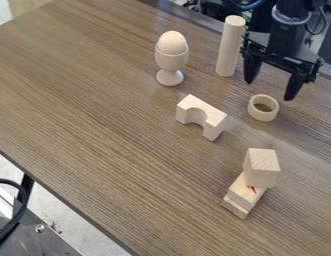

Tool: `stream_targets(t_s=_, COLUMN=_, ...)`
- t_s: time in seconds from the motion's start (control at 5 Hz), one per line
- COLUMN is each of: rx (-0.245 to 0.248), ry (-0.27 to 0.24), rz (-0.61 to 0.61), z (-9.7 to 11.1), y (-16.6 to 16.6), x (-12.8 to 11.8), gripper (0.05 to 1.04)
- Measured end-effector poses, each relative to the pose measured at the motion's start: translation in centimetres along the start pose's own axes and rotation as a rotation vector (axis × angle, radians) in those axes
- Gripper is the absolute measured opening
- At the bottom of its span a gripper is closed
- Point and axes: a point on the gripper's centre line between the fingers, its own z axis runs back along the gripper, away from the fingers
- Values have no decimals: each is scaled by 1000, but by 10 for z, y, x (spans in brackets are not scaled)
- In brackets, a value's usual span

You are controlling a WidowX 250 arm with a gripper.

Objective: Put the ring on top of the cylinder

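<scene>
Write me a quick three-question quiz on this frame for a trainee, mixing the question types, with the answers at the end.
1. Multiple choice: What holds the egg-shaped piece?
A) The arched block
B) The footed cup
C) The gripper
2. True or false: The gripper is open, with nothing between its fingers.
3. Fill in the blank: The ring is not on top of the upright cylinder; it lies on the ____.

Key: 1. B; 2. True; 3. table
</scene>
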Motion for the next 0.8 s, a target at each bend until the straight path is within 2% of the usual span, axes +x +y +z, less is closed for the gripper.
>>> stream_targets(t_s=0.2, rx=0, ry=20, rz=-33, z=-7, y=2, x=2, gripper=999)
stream_targets(t_s=0.4, rx=-11, ry=19, rz=-39, z=-8, y=2, x=3, gripper=999)
stream_targets(t_s=0.6, rx=-18, ry=44, rz=-34, z=-21, y=7, x=1, gripper=999)
stream_targets(t_s=0.8, rx=-25, ry=41, rz=-36, z=-22, y=8, x=1, gripper=999)
